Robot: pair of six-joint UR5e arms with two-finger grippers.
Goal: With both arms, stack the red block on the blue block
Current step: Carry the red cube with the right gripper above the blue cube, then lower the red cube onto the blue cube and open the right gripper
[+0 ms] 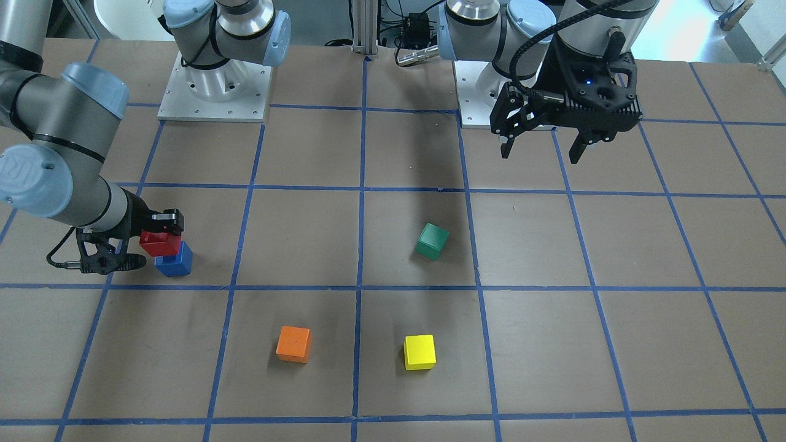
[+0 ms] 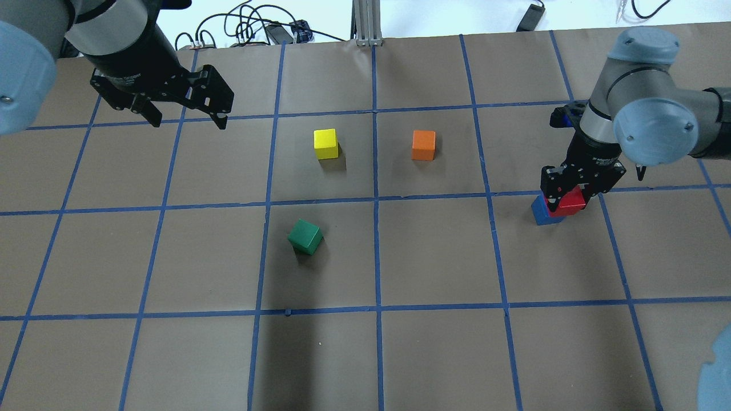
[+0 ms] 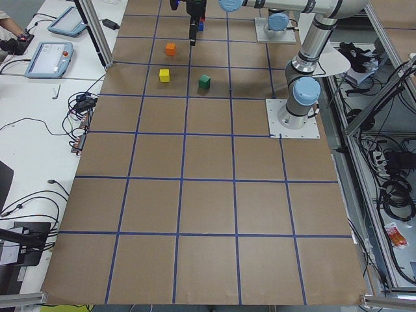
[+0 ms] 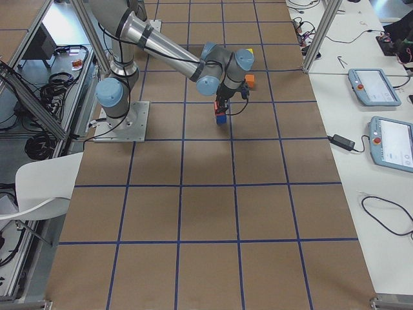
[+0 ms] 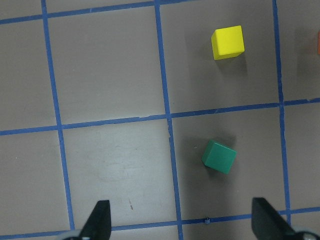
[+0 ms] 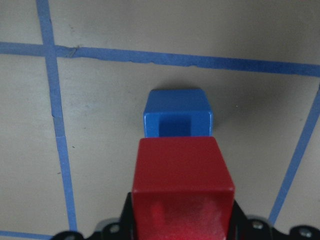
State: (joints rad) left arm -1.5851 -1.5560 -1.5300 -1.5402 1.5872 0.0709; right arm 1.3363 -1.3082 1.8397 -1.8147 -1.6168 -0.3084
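Observation:
My right gripper (image 1: 156, 240) is shut on the red block (image 1: 158, 244) and holds it just over the blue block (image 1: 174, 261), which rests on the table. In the overhead view the red block (image 2: 569, 203) overlaps the blue block (image 2: 539, 213) and is offset to one side of it. The right wrist view shows the red block (image 6: 182, 170) between the jaws, casting a shadow on the blue block (image 6: 177, 112) below; I cannot tell whether they touch. My left gripper (image 2: 185, 120) is open and empty, raised high above the table far from both blocks.
A green block (image 2: 305, 237) lies tilted near the table's middle. A yellow block (image 2: 325, 143) and an orange block (image 2: 423, 145) sit farther from the robot. The left wrist view shows the green block (image 5: 219, 156) and the yellow block (image 5: 228, 42) above it.

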